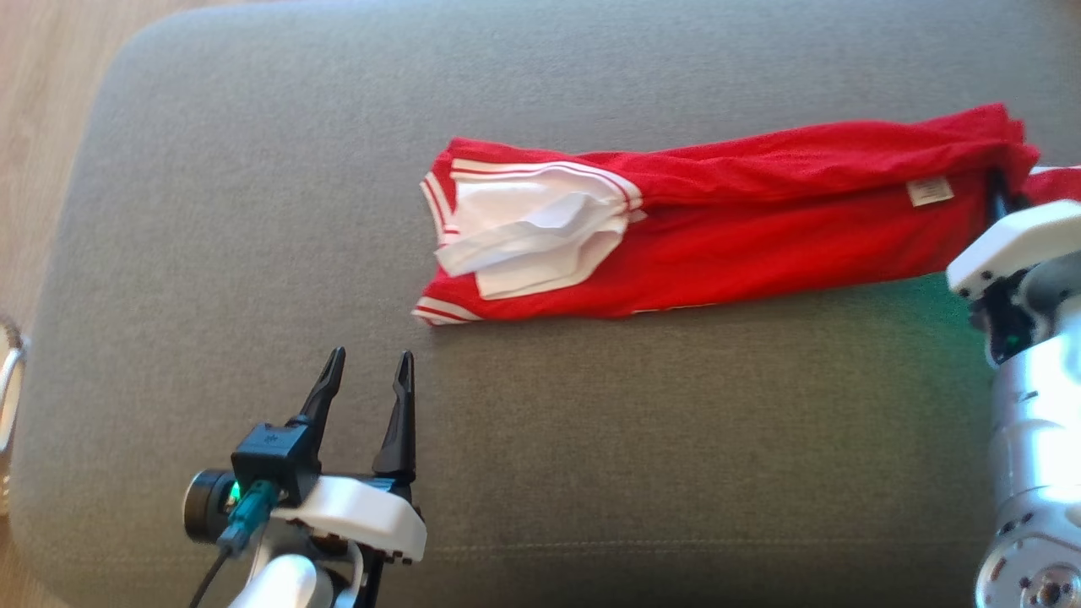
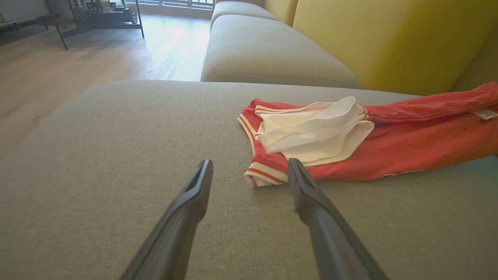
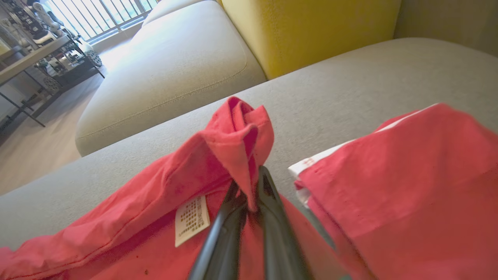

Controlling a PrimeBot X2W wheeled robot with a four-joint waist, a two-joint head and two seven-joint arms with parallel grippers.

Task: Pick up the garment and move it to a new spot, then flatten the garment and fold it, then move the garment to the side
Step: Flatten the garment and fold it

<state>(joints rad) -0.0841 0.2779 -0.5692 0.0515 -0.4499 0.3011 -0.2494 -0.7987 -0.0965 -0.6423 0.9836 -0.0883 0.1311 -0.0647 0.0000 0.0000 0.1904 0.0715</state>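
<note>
A grey fabric cushion (image 1: pixel 253 253) carries a red garment (image 1: pixel 743 253) with white trim, stretched lengthwise across it.

garment (image 1: pixel 743 236): red matt cloth | cushion (image 1: pixel 253 253): grey coarse weave | floor (image 2: pixel 46 70): glossy wood

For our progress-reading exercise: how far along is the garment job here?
Done: nothing certain; the red garment lies rumpled on the grey cushion. In hand: the right gripper has jaws shut on one bunched end. Remaining: flattening, folding, moving aside; the left gripper hovers open, short of the striped end.
</note>
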